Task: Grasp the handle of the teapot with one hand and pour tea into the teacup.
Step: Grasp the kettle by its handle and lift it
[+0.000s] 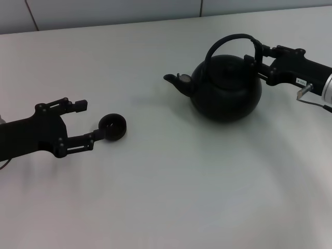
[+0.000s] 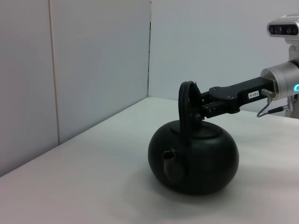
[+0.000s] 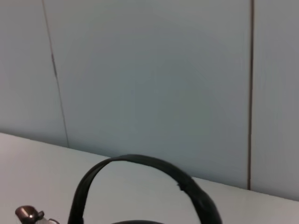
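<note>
The black teapot (image 1: 225,92) stands on the white table at the centre right, with its spout (image 1: 174,80) pointing left. My right gripper (image 1: 257,56) reaches in from the right and is closing on the right side of the arched handle (image 1: 228,38). The left wrist view also shows the teapot (image 2: 194,161), the handle (image 2: 187,105) and the right gripper (image 2: 204,105) closing on it. The handle (image 3: 154,165) arches across the right wrist view. The small dark teacup (image 1: 113,127) sits at the left. My left gripper (image 1: 87,123) is open beside it, its lower fingertip above the cup's edge. No tea shows.
The table (image 1: 171,197) is plain white, with its back edge against a grey panelled wall (image 2: 93,70). A cable (image 1: 311,101) hangs from the right wrist. Nothing else lies between the teacup and the teapot.
</note>
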Robot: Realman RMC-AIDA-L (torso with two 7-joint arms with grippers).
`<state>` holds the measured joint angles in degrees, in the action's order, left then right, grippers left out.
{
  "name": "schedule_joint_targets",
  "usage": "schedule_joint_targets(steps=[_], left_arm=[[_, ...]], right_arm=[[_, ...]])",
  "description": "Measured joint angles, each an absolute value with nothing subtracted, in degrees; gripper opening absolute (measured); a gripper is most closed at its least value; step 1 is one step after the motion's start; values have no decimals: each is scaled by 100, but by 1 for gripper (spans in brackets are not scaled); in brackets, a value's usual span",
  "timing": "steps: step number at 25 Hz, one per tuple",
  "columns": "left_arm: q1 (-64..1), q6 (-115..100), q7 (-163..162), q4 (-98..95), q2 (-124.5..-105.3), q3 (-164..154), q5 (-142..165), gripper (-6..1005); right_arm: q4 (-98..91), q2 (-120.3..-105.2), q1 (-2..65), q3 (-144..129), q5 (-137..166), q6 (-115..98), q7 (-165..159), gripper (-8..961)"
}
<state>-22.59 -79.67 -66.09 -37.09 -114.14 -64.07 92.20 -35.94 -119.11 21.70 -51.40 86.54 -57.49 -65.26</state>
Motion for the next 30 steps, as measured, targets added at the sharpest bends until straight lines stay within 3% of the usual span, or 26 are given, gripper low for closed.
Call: schedule_joint_targets(steps=[2, 13, 21, 30], left_arm=[[-2259, -7967, -6609, -3709, -11410, -6407, 9220, 810], [-2254, -7904, -6609, -3709, -11422, -6407, 9220, 810], [-2259, -7862, -6609, -3709, -11433, -6407, 9219, 810], [-2252, -7829, -6609, -3728, -11435, -6407, 9219, 811]], right_arm=[[-3588, -11917, 2197, -5143, 8656, -5749, -6454, 610], [-3576, -11918, 2272, -5121, 8673, -5729, -6444, 162], [-3577, -11918, 2341, -5096, 8669, -5729, -6347, 106], [-3570, -11926, 2455, -5088, 8611, -5732, -6287, 106]])
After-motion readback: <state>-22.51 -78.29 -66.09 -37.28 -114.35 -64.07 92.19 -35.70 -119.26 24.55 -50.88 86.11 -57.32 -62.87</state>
